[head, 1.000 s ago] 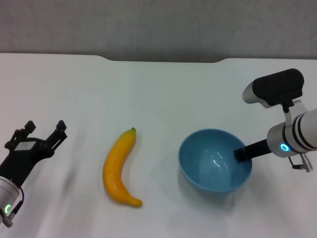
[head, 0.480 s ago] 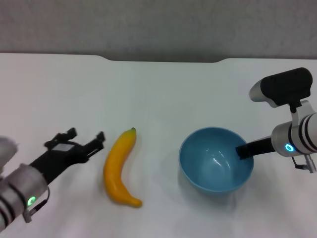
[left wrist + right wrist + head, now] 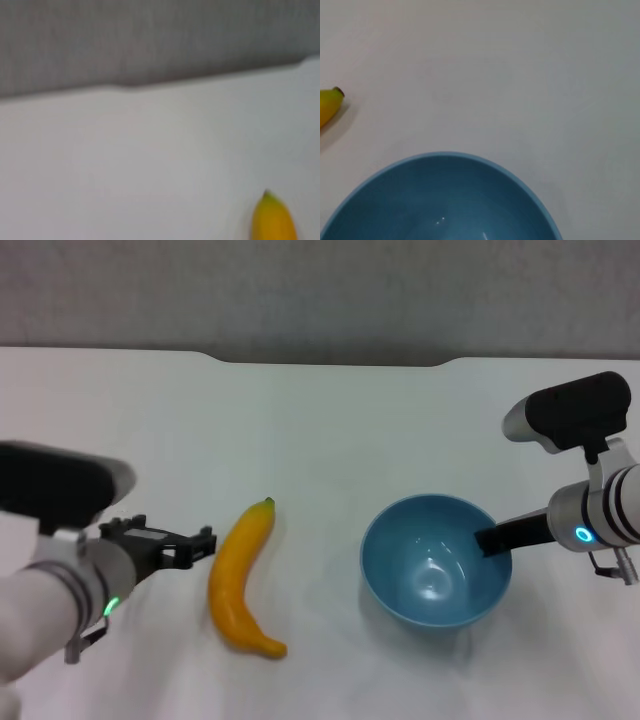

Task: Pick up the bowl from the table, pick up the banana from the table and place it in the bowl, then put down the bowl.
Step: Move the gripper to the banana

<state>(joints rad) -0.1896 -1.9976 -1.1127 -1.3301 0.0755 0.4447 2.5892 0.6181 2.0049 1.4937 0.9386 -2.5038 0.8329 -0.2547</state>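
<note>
I read bowl (image 3: 436, 574) as glossy, smooth, glazed or plastic, highlights on inner floor. Left of bowl, banana (image 3: 241, 577): smooth, waxy, slight sheen. Table (image 3: 330, 430) under bowl: matt, plain, untextured. Gripper housings: matt black plastic.

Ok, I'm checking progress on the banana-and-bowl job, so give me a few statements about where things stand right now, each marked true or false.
1. The banana lies on the table, outside the bowl. True.
2. The left gripper is clamped on the banana. False: it sits just beside the banana's left side, not holding it.
3. The right gripper is at the bowl's right rim, one finger reaching inside. True.
4. The bowl is overturned. False: it is upright, opening upward, and nothing is in it.
5. The banana's green stem tip points toward the table's far edge. True.
</note>
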